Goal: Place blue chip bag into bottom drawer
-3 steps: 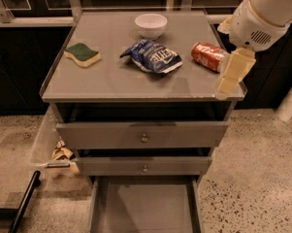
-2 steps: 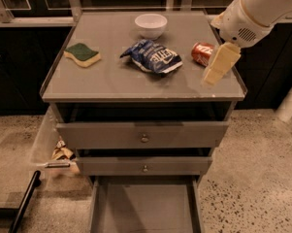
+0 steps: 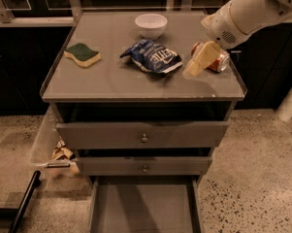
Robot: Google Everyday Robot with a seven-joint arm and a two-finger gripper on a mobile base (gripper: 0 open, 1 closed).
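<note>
Four things lie on the grey counter point(image 3: 111, 84): a white bowl point(image 3: 151, 24) at the back, a green-and-yellow sponge point(image 3: 82, 55) toward the left edge, the blue chip bag point(image 3: 153, 56) near the middle, and a red soda can point(image 3: 217, 62) lying on its side at the right. The bag is crumpled, its white lettering facing up, and it rests flat in front of the bowl, well apart from the sponge.

A cream-coloured arm point(image 3: 247, 11) reaches in from the upper right. Its hand point(image 3: 198, 63) points down and to the left, low over the right part of the counter, overlapping the middle of the can in this view and just to the right of the bag without touching it. The hand is fully open; nothing shows in its grasp.

Below the counter, the top drawer point(image 3: 184, 135) and the middle drawer point(image 3: 111, 166) are each pulled out a little, each with a small round knob at the centre. The bottom drawer point(image 3: 145, 210) is pulled out far toward the camera, showing its bare grey floor and thin side walls. Some crumpled brown paper point(image 3: 62, 153) lies in a clear plastic bin left of the cabinet.
</note>
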